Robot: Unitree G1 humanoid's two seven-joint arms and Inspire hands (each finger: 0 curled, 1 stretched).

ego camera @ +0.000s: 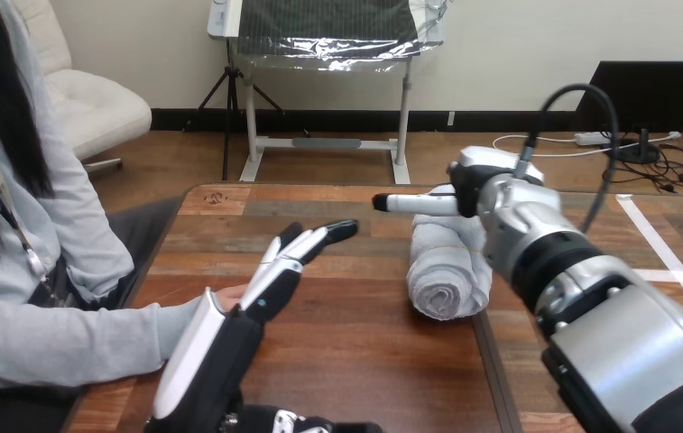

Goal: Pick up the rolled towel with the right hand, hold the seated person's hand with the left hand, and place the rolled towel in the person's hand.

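- White and tightly rolled, the rolled towel [446, 271] lies on the wooden table [346, 352], right of the middle, with its spiral end facing the robot.
- The right hand [477, 180] sits over the towel's far end. Its fingers are still spread, so it has not closed on the roll.
- The towel's near end lies flat on the wood, so I judge it is not yet lifted.
- The left hand [274, 280] is flat, its fingers straight and close together, pointing across the table toward the towel. It grips nothing.
- The person's hand [229, 296] shows at the view's left, just beside the left hand and partly hidden by it. The two are close, perhaps touching, but no robot finger is curled round it.
- The step in hand, as I read it, is the pick-up of the towel, with the hold on the person's hand prepared but not made.
- The next move calls for a firm wrap round the roll — a soft roll taken by one end may sag or unwind — then a lift clear of the table.
- The left hand then needs to close round the person's hand, keeping it steady to receive the towel.
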